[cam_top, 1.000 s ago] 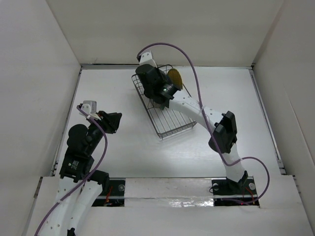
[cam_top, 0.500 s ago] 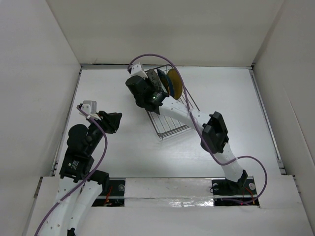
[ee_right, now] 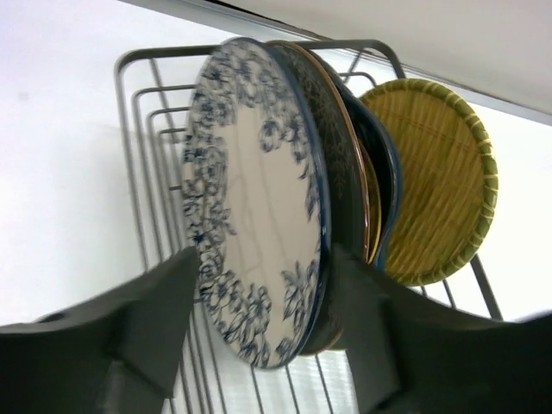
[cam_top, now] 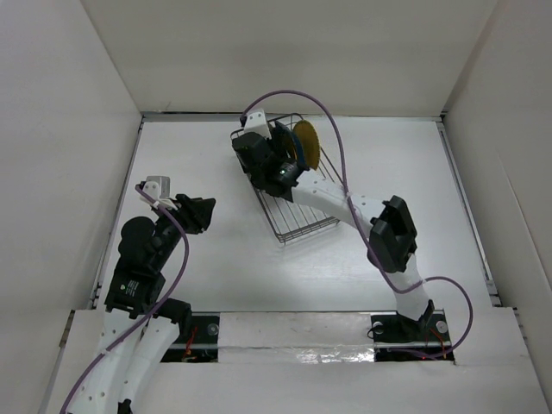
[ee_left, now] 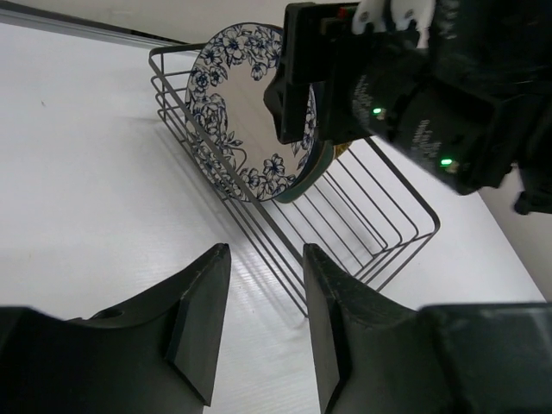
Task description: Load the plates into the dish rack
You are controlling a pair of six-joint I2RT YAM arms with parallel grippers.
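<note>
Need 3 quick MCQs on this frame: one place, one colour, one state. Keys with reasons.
1. The blue-and-white plate is:
A flat on the table
B upright in the dish rack
C leaning on the wall

2. The end plate, furthest from it in the row, is:
A yellow
B red
C white

3. The left gripper is:
A shut on a plate
B shut on a rack wire
C open, holding nothing

Key:
1 B, both wrist views show it on edge inside the wires.
2 A, the right wrist view shows it yellow.
3 C, its fingers stand apart over bare table.
</note>
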